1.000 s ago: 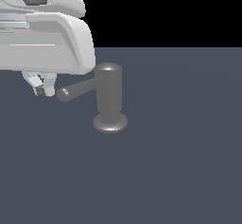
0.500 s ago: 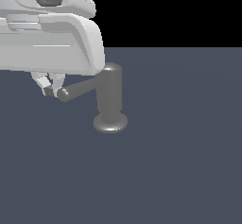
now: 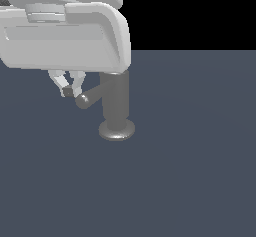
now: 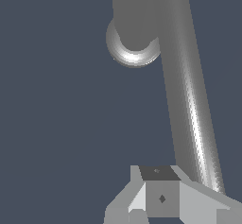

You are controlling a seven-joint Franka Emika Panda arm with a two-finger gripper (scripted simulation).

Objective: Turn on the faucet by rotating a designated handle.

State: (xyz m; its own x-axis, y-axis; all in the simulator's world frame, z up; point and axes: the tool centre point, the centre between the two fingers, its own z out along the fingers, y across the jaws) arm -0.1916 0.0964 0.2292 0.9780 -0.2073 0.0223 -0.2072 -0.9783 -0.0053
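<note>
The faucet point(image 3: 116, 103) is a dull grey upright cylinder on a round flared base; its top is hidden behind my white arm. The handle point(image 3: 89, 97) is a slim grey rod sticking out toward the exterior view's left, with a rounded tip. My gripper point(image 3: 68, 92) is shut and empty, its fingertips right beside the handle's tip, on its left in the exterior view. In the wrist view the handle point(image 4: 191, 100) runs alongside my shut gripper point(image 4: 158, 185), and the faucet point(image 4: 137, 20) stands beyond.
The faucet stands on a flat dark blue-grey surface point(image 3: 190, 171). My bulky white arm point(image 3: 65, 26) fills the upper left of the exterior view.
My gripper has moved toward the exterior view's right, and the handle's tip has swung the same way with it. The faucet body has stayed in place.
</note>
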